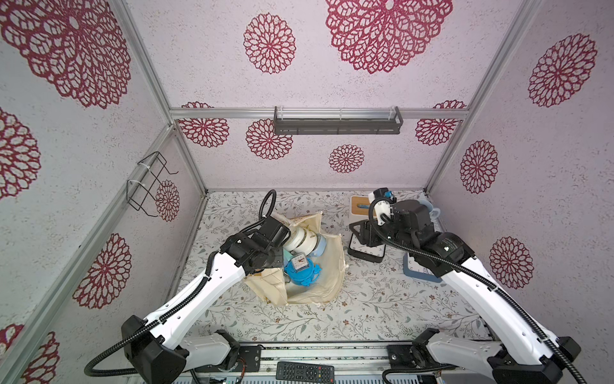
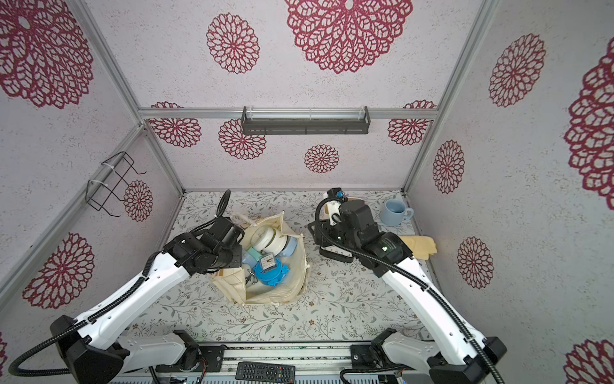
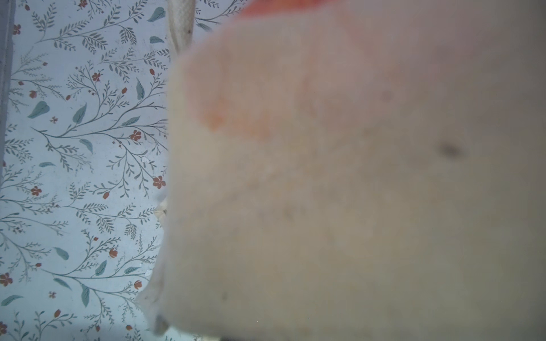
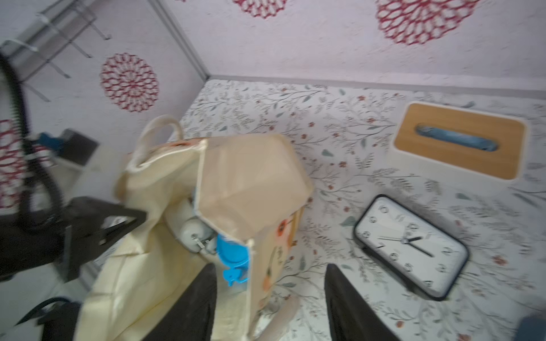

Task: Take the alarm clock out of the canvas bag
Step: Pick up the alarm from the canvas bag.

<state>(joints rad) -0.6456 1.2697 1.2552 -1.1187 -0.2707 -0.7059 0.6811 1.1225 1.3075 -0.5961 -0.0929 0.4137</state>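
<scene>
The cream canvas bag [image 1: 329, 276] [image 2: 292, 282] stands open mid-table. Inside lie several things: a small square grey-framed alarm clock on top of a round blue item, and white round items [image 1: 300, 244] behind. My left gripper [image 4: 130, 220] is shut on the bag's left wall. Its fingers are hidden under the wrist in both top views, and blurred bag cloth [image 3: 325, 206] fills the left wrist view. My right gripper [image 4: 270, 295] hangs open and empty just right of the bag, above the table. One of its fingers [image 4: 192, 301] overlaps the bag's side.
A black-framed rectangular clock [image 4: 410, 245] [image 1: 368, 252] lies on the table below the right gripper, and a blue-framed one [image 1: 418, 269] under the right arm. A wood-topped tissue box [image 4: 459, 140], a blue mug [image 2: 395, 211] and a yellow cloth [image 2: 418, 246] sit far right. A remote [image 1: 305, 372] lies at the front.
</scene>
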